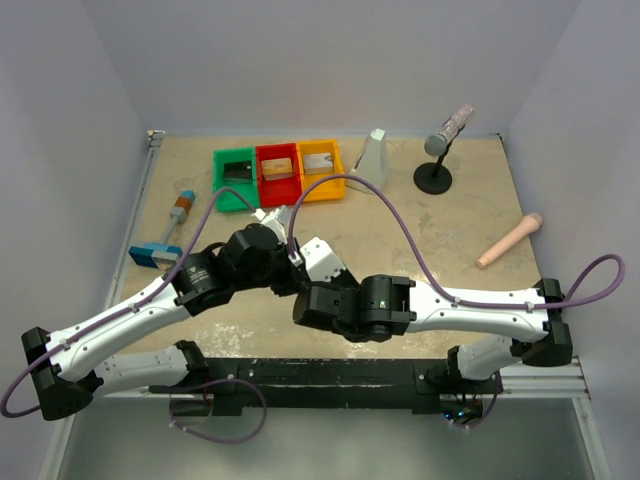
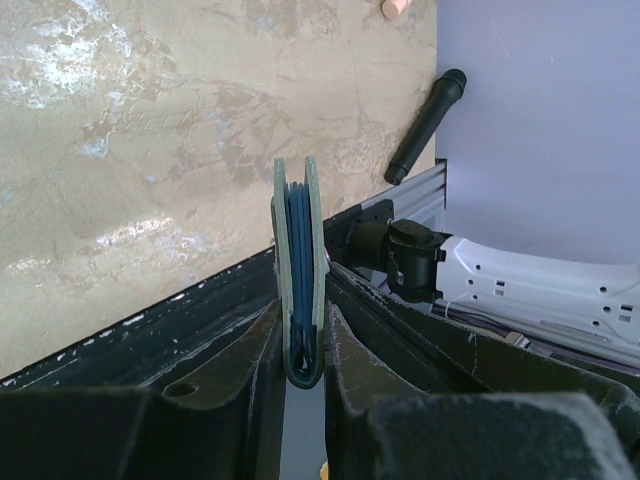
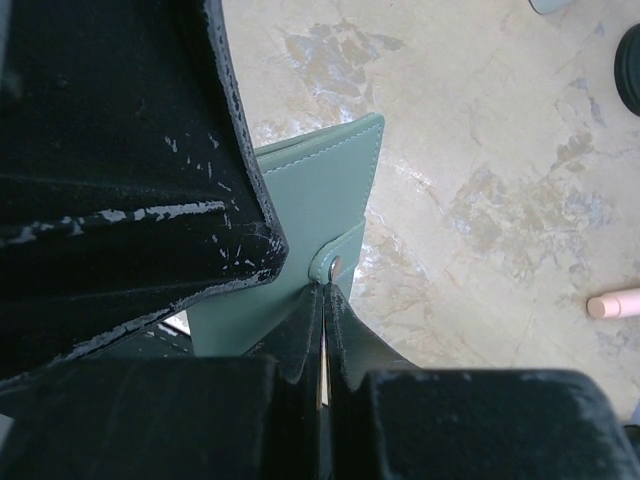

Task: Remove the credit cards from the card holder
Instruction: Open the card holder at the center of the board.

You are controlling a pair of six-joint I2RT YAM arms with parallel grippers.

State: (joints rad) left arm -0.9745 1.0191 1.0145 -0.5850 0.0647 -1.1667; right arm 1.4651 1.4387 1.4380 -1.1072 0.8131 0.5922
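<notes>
The card holder (image 2: 298,250), a flat blue-grey wallet, is folded shut and stands edge-on in my left gripper (image 2: 301,312), which is shut on its spine. In the right wrist view its pale green-grey face (image 3: 300,190) and snap tab (image 3: 333,262) show. My right gripper (image 3: 322,292) is shut, its tips against the tab; I cannot tell whether they pinch it. Both grippers meet above the table's middle (image 1: 296,280). A black card (image 1: 237,168) lies in the green bin, an orange-gold card (image 1: 280,166) in the red bin, a silver-grey card (image 1: 319,160) in the orange bin.
The three bins (image 1: 258,180) stand side by side at the back. A blue-headed brush (image 1: 168,232) lies at the left. A silvery cylinder on a black stand (image 1: 438,150), a grey wedge (image 1: 372,158) and a peach cylinder (image 1: 510,240) are at the right.
</notes>
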